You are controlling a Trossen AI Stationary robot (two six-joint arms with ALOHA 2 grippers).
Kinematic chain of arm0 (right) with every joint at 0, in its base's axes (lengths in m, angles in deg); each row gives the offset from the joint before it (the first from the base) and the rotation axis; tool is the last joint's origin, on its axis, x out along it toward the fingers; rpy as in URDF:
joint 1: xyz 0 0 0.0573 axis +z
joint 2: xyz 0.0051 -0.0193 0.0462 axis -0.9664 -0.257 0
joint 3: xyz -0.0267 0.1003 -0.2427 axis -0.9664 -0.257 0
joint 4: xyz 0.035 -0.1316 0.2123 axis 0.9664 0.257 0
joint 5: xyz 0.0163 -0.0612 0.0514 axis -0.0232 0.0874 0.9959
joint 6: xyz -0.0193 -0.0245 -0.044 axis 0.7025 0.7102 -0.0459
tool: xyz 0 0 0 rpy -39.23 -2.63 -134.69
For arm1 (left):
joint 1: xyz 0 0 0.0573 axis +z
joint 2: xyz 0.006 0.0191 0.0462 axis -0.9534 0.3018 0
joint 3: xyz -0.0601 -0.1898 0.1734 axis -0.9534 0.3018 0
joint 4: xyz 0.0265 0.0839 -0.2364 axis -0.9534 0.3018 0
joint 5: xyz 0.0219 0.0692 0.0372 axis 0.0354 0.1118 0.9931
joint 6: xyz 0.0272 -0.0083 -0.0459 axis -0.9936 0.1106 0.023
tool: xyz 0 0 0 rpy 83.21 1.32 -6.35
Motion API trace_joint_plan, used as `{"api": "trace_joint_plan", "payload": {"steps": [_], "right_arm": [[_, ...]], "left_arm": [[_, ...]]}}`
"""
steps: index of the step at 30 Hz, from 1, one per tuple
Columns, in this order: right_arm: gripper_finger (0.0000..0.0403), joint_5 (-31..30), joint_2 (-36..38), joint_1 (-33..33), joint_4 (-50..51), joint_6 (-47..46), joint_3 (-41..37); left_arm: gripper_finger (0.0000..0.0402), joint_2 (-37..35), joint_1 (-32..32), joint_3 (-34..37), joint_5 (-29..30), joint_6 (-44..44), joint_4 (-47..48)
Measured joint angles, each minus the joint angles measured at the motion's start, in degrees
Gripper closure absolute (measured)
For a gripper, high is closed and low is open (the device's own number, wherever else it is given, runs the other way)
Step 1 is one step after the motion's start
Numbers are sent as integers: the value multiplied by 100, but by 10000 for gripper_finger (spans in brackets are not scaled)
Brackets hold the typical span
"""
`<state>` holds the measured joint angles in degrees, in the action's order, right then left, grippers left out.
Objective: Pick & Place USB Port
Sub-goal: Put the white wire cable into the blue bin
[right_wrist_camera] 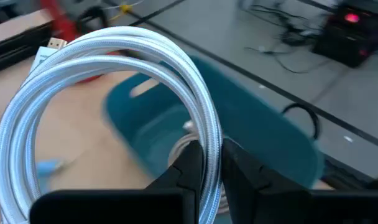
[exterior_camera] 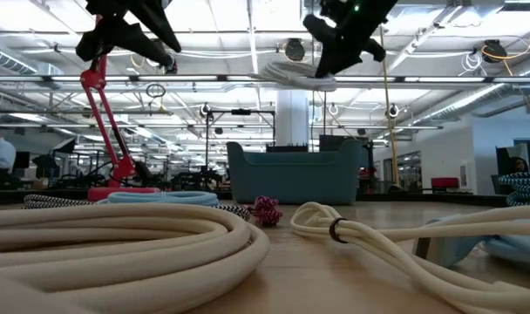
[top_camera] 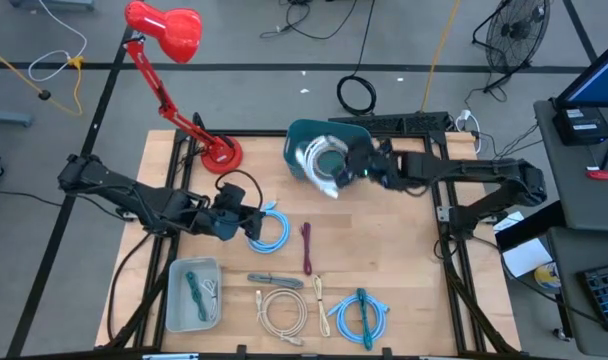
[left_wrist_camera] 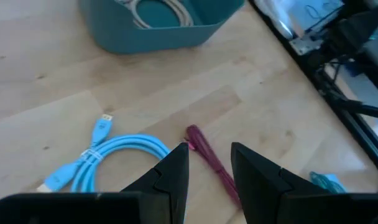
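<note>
From above, the right gripper (top_camera: pixel 346 172) hangs over the teal bin (top_camera: pixel 302 140) near the far edge of the bench (top_camera: pixel 414 270), its fingers pinched tight on a coiled white cable (top_camera: pixel 324 165) that hovers at the bin's mouth. The left gripper (top_camera: pixel 246 222) is raised over the left-middle of the bench, just beside a light blue cable (top_camera: pixel 271 232); its fingers stand partly apart with nothing between them. Near the front left corner a clear tray (top_camera: pixel 191 294) holds a small green cable (top_camera: pixel 197 287). Loose on the bench lie a maroon cable (top_camera: pixel 307 247), a cream cable (top_camera: pixel 282 310), a blue and teal cable (top_camera: pixel 361 313) and a small grey cable (top_camera: pixel 274 281). A red lamp (top_camera: pixel 174 45) stands by the far left corner

From bench height, the white cable (exterior_camera: pixel 298 76) is in the air above the teal bin (exterior_camera: pixel 293 173), gripped by the right gripper (exterior_camera: pixel 328 61). Thick cream cable (exterior_camera: pixel 117 244) fills the foreground

In the left wrist view, the fingers (left_wrist_camera: pixel 176 174) are parted and empty above the maroon cable (left_wrist_camera: pixel 211 160), with the light blue cable (left_wrist_camera: pixel 111 155) next to them. The teal bin (left_wrist_camera: pixel 152 31) beyond already has a white coil (left_wrist_camera: pixel 153 9) lying inside

In the right wrist view, the fingers (right_wrist_camera: pixel 192 163) clamp the white cable (right_wrist_camera: pixel 114 68), whose loop stands up in front of the teal bin (right_wrist_camera: pixel 263 137); something pale lies inside the bin, too blurred to name
</note>
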<state>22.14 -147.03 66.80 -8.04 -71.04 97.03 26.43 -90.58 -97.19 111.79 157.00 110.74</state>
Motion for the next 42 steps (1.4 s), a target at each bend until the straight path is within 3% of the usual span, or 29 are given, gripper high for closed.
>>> {"api": "trace_joint_plan", "payload": {"steps": [8, 13, 20, 24, 42], "right_arm": [[370, 393, -112, -1227, -599, 48, 0], [370, 604, -453, -1659, -927, -448, 4], [371, 1071, -1267, -1645, -1799, -1059, 2], [371, 1081, -1638, -1546, -1812, -1158, -2], [371, 1033, -2001, -1528, -1690, -86, 0]], "left_arm": [[280, 0, -190, 0, -2, -64, -74], [280, 0, -217, 0, 0, -88, -37], [280, 0, -263, 0, -2, -98, 28], [280, 0, -354, 0, -4, -96, 35], [280, 0, -670, -2, 0, -38, 107]]}}
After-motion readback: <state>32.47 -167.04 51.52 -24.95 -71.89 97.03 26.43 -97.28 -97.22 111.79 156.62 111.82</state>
